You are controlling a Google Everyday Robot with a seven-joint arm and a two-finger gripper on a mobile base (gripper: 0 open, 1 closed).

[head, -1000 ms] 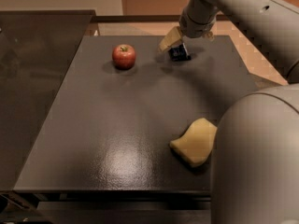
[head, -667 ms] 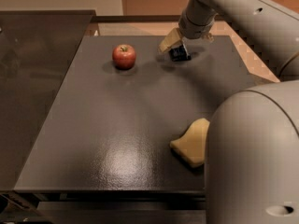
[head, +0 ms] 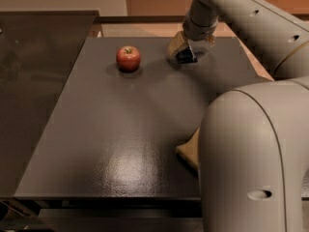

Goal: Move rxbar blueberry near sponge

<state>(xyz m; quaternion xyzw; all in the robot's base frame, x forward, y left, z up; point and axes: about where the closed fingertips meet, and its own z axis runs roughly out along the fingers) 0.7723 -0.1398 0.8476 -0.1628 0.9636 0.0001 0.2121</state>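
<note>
cam: one, high, behind arm (head: pixel 251 158) | faces down over table (head: pixel 96 129) | gripper (head: pixel 185 53) at far edge, right of centre

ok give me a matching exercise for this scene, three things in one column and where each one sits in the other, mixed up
Things:
1. apple
2. sponge
3. gripper

Places:
A. near side of the table, partly hidden behind the arm
B. far side of the table, right of the apple
C. far side of the table, left of the gripper

Pairs: 1-C, 2-A, 3-B
</note>
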